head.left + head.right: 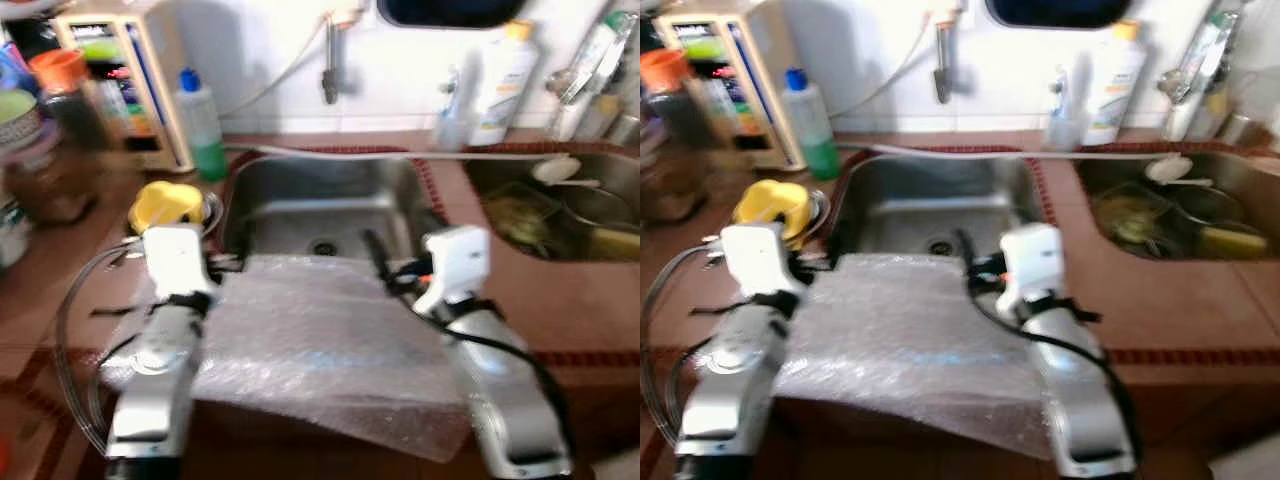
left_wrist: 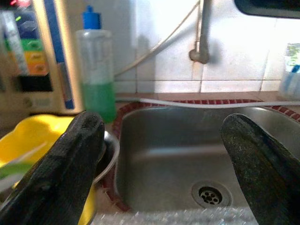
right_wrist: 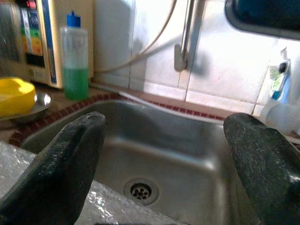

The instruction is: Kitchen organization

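Jaws of both the left gripper and right gripper gape empty above the bubble wrap at lower centre, pointing forward towards the sink.

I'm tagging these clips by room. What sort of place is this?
Most likely a home kitchen counter: a steel sink set in a tiled worktop, a wall tap above it, and a bottle of green dish liquid beside it.
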Motion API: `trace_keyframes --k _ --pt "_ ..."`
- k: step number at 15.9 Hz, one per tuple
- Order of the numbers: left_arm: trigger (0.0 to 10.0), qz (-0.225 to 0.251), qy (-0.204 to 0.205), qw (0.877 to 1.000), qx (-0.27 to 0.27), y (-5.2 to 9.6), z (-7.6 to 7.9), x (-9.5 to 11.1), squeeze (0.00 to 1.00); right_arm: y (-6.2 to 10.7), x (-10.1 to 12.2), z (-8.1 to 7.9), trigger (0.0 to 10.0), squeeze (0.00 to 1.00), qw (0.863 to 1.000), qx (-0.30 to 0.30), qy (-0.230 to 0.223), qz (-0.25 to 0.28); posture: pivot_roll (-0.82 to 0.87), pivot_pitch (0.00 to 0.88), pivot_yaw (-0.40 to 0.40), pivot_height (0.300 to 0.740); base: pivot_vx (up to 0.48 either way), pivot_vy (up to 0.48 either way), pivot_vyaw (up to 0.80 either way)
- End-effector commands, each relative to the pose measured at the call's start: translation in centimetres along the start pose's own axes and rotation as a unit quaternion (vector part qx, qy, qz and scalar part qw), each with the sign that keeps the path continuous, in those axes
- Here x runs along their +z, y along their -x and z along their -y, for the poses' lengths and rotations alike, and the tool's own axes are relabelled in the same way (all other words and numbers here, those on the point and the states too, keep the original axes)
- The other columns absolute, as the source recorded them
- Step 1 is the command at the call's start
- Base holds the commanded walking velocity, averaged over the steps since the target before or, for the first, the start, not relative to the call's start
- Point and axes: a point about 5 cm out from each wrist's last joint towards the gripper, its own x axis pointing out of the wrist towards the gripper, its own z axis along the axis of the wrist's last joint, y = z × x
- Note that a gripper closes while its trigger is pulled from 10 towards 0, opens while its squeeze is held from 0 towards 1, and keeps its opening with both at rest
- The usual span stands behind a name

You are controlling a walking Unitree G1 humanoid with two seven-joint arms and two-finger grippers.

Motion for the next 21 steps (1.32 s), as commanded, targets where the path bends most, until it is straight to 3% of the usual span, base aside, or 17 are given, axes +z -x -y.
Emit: trace_keyframes --k 1,8,13,14,18,21 --pt "10.0 0.005 0.005 1.0 -0.013 -0.1 0.7 0.3 0.0 0.2 0.3 0.6 10.0 0.0 1.0 -0.008 0.007 0.007 -0.02 0.0 0.047 0.74 0.274 0.0 0.0" --pt "10.0 0.004 0.007 1.0 -0.008 0.0 0.8 0.2 0.0 0.3 0.3 0.6 10.0 0.0 1.0 -0.004 0.012 0.006 -0.03 0.0 0.044 0.74 0.253 0.0 0.0" --pt "10.0 0.029 -0.044 0.998 0.02 -0.2 0.4 0.9 0.0 0.4 0.4 0.6 10.0 0.0 1.0 -0.004 0.013 0.007 -0.03 0.001 0.042 0.74 0.0 0.0 0.0" --pt "10.0 0.039 -0.073 0.995 0.061 -0.3 -0.7 1.3 0.0 0.4 0.5 0.6 10.0 0.0 1.0 -0.003 0.013 0.009 -0.03 0.002 0.041 0.74 0.0 0.0 0.0" --pt "10.0 0.025 -0.106 0.986 0.127 0.0 -2.5 1.1 0.0 0.5 0.7 0.5 10.0 0.0 1.0 0.007 0.008 0.013 -0.03 0.004 0.036 0.74 0.0 0.0 0.0" --pt "10.0 0.005 -0.106 0.982 0.158 0.3 -3.5 0.4 0.0 0.5 1.2 -0.2 10.0 0.0 0.999 0.041 -0.005 0.022 -0.02 0.007 0.031 0.74 0.0 0.0 0.0"
